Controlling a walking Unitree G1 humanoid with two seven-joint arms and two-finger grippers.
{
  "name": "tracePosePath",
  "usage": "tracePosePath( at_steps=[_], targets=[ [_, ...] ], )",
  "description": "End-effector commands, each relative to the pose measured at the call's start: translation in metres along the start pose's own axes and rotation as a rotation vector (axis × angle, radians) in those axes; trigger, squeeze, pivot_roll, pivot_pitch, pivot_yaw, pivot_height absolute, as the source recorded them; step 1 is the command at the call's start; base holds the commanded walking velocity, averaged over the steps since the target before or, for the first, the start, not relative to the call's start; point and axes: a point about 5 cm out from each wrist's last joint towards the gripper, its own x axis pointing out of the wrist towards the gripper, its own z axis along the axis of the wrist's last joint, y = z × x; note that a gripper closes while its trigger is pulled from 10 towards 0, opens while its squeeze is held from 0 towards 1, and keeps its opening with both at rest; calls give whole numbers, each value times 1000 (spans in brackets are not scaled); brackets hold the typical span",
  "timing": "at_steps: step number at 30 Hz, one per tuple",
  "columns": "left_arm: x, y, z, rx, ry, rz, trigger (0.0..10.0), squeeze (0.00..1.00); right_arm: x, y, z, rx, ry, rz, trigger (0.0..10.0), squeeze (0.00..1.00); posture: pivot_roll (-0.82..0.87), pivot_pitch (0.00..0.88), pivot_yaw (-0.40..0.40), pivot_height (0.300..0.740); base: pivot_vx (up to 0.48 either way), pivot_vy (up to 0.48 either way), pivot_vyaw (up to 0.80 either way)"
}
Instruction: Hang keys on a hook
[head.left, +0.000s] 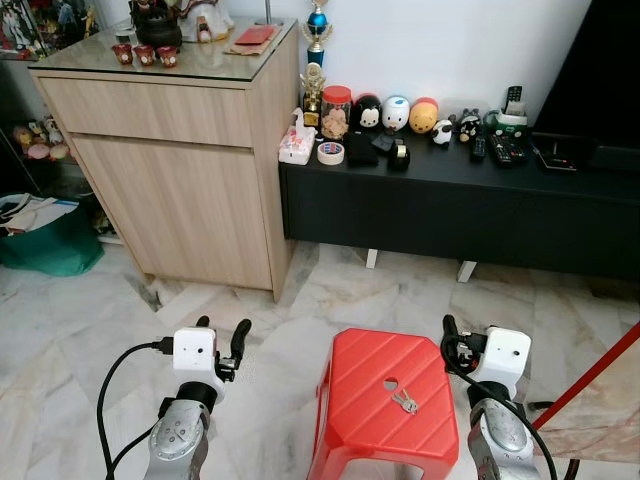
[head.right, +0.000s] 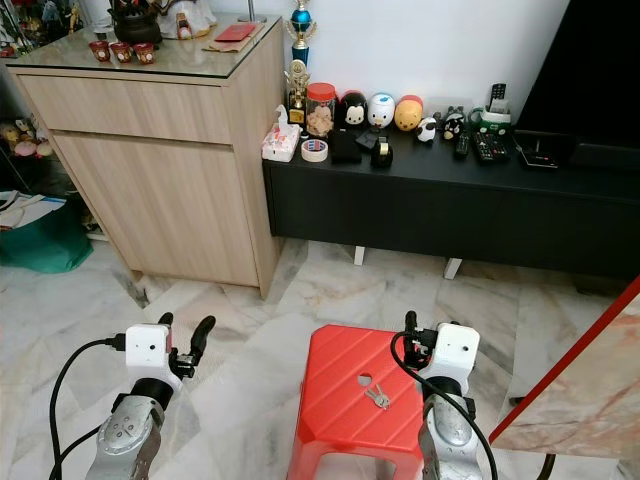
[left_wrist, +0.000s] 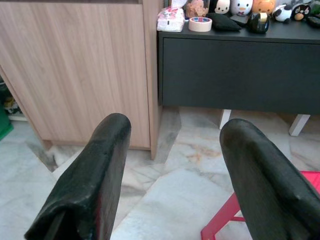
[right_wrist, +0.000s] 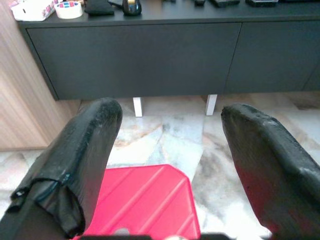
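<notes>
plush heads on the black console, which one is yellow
The yellow plush, third in the row of three on the console, right of the black one and the white one.

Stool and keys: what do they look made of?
Stool: looks like moulded plastic, glossy red, with ribbed grooves across the seat and rounded corners. Keys: probably metal, a small silvery bunch lying on the seat near its centre hole; too small to tell more.
</notes>
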Motion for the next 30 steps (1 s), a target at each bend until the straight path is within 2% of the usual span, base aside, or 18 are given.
tracePosePath(
  at_steps=[1,5,6,24,30],
  targets=[
    [0,1,0,-8,5,-6,10000,1000,1,2,-1,5,12,6,10000,0,23,0,-52,725,0,0,0],
    [0,1,1,-7,8,-6,10000,1000,1,2,-1,6,15,9,10000,0,26,0,-54,725,0,0,0],
    [0,1,1,-6,8,-5,10000,0,2,3,-1,5,15,10,10000,0,26,0,-54,725,0,0,0],
    [1,-2,-3,3,37,-22,10000,0,2,6,0,-5,14,24,10000,0,22,0,-49,725,0,0,0],
    [1,-2,-3,2,39,-19,10000,0,5,6,-4,-30,54,25,10000,0,23,0,-51,720,0,0,0]
  ],
)
